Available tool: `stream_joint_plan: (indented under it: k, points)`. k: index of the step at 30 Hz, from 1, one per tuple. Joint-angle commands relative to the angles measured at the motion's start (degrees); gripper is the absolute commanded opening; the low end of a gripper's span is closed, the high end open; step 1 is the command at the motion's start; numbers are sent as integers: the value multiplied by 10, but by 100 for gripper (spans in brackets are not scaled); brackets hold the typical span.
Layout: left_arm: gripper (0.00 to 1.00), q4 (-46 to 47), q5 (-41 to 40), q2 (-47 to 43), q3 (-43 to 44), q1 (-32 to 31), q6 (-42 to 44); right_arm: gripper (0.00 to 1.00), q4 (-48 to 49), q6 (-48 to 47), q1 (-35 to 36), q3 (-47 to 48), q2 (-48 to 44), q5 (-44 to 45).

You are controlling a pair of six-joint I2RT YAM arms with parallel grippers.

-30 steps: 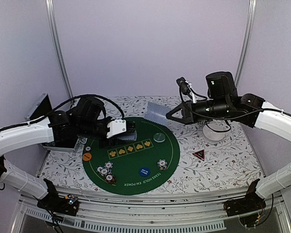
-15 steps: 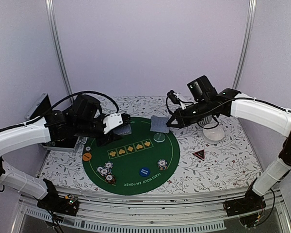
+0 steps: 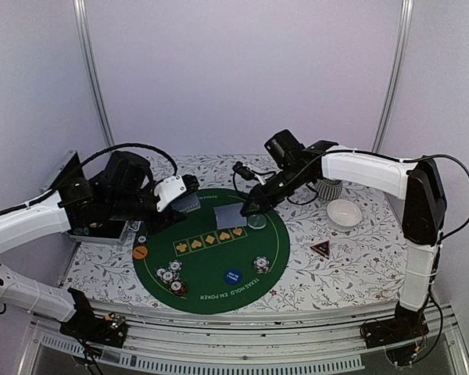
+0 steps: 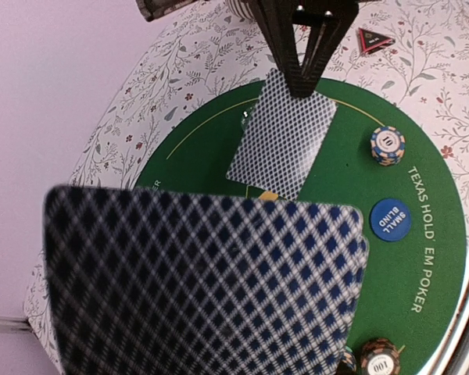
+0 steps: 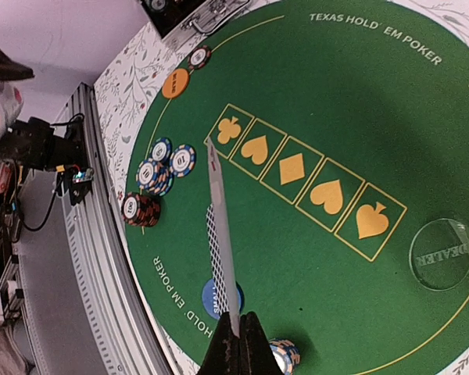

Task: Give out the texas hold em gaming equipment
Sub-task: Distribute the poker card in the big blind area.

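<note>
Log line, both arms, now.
left jaws: gripping stack of blue-checked playing cards | right jaws: pinching single blue-checked card over round green poker mat

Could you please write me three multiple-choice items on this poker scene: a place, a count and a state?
1. Where is the triangle marker? A on the green mat; B on the floral tablecloth; C in mid-air.
2. How many yellow suit boxes? A five; B three; C seven.
3. The right gripper is: A open; B shut, empty; C shut on a card.
B: it lies right of the mat. A: five in a row. C: it pinches one card's edge.
</note>
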Motion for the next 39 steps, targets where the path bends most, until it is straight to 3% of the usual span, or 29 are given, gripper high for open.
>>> stream_joint_plan:
  k: [1,23,27,39]
  points:
    - [41,1,2,-10,-4,11,-7,2,-33,-44,22,0,0,-40]
    - [41,-1,13,-24,-16,30,4,2,16,0,75,2,49,-74]
    - [41,-1,10,-23,-15,32,4,2,86,65,80,7,70,-77]
    - [41,-13,-15,-31,-7,47,1,2,305,309,92,155,277,-75]
